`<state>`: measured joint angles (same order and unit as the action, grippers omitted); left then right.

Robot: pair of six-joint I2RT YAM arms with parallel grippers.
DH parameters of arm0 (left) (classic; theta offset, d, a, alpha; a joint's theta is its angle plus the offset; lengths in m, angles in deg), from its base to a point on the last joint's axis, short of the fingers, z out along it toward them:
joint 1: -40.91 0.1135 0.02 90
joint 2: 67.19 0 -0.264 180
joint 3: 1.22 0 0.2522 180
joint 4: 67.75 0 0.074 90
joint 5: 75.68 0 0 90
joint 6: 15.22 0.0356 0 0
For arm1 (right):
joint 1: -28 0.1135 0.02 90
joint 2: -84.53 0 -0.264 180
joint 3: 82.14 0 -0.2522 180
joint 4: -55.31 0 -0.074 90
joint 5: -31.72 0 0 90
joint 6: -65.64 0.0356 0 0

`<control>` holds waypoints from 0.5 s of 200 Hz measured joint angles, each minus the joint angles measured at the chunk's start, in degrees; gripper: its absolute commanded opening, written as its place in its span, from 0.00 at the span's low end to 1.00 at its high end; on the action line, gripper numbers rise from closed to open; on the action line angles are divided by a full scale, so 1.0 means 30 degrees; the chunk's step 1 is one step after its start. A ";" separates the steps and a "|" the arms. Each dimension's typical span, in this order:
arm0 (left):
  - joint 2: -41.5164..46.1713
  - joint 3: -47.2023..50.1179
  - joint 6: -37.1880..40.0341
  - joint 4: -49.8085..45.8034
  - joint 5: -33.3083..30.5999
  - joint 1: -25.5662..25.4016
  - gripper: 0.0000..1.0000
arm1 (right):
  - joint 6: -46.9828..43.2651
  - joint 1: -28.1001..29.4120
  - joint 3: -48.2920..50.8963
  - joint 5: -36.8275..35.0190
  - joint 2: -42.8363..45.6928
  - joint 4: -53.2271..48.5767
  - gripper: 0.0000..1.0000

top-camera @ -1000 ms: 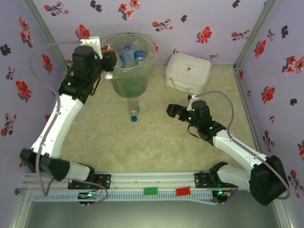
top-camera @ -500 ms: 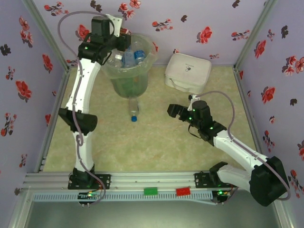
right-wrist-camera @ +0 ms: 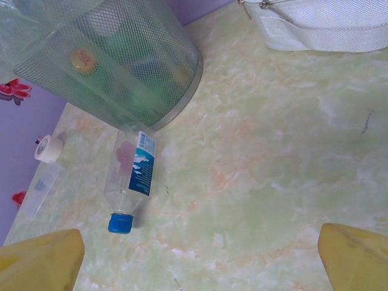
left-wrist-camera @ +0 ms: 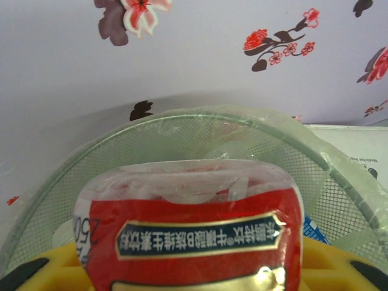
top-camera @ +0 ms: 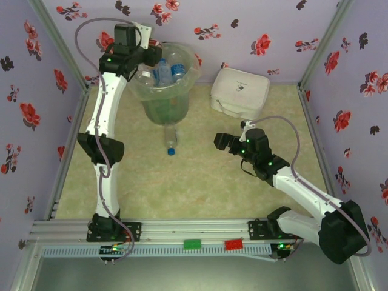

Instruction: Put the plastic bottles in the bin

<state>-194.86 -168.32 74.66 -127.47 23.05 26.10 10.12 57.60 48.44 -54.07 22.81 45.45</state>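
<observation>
Table [top-camera: 200, 176] carries bin [top-camera: 163, 108], white box [top-camera: 240, 91], 1 bottle [top-camera: 171, 140].

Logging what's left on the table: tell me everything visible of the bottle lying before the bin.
The bottle is clear thin plastic with a blue cap and a blue-and-white label, apparently empty. It lies on its side on the marbled table, base at the foot of the bin, cap pointing away. Nothing holds it; contact with the bin is unclear.
</observation>
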 measured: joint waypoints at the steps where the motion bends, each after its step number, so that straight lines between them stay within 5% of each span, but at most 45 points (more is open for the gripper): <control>1: 0.0000 0.0007 -0.0007 0.0007 0.0007 0.0000 0.59 | -0.0007 0.0000 -0.0007 0.0007 -0.0007 0.0000 1.00; 17: 0.0000 0.0000 0.0189 0.0036 0.0182 -0.0007 0.99 | -0.0015 0.0000 -0.0138 0.0007 -0.0233 -0.0095 1.00; 100: 0.0044 0.0087 -0.0743 0.0561 0.0204 0.0255 1.00 | -0.0007 0.0000 -0.0233 0.0015 -0.0401 -0.0146 1.00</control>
<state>-194.73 -168.06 72.43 -125.79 23.66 26.86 10.10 57.60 47.74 -54.02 21.61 45.01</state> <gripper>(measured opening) 0.997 0.996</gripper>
